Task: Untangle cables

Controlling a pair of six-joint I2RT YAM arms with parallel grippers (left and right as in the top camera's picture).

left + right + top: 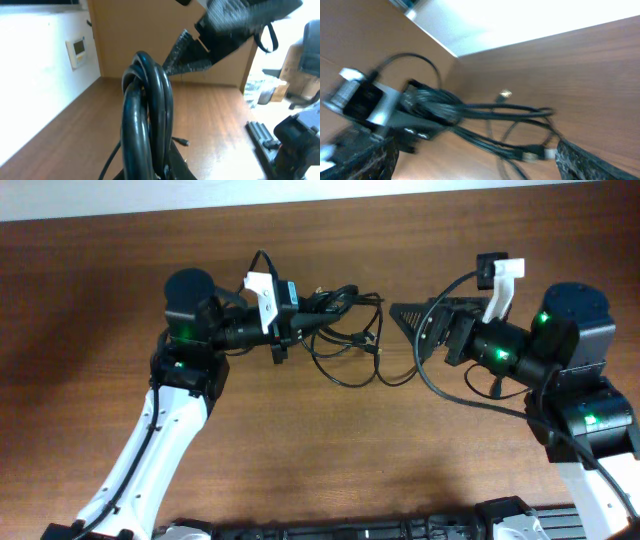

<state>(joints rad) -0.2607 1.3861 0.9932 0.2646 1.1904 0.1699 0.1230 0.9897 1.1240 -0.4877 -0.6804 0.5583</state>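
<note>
We see a brown wooden worktop (330, 460) with both arms reaching in from the near edge. The left arm (150, 430), white below and black above, bends towards the far middle. The right arm (585, 415) comes in from the near right and turns left. Their tools face each other across the far middle of the worktop, apart, with the cables (345, 350) between them.

The left tool (310, 318) is clenched on the cables, several black strands running through it in one bunch. In its own wrist view the cables (146, 110) rise as a tight upright loop right in front of the lens, hiding the tool. The right wrist view gives us the same grip from the other side, the cables (490, 112) fanning out rightward from the left tool (445, 112).

The right tool (400, 315) is released. Its two fingers (367, 157) stand wide apart at the lower corners of its wrist view, gripping nothing. Its tip is just beside the loops, and we cannot tell whether it touches them.

Past the left tool the cables spread into loose loops above the worktop, one wide loop curving near and right under the right tool. A small pale plug (505, 93) shows against the wood on the far side of the strands. Another connector (535, 151) sits on a strand nearer the right tool.
</note>
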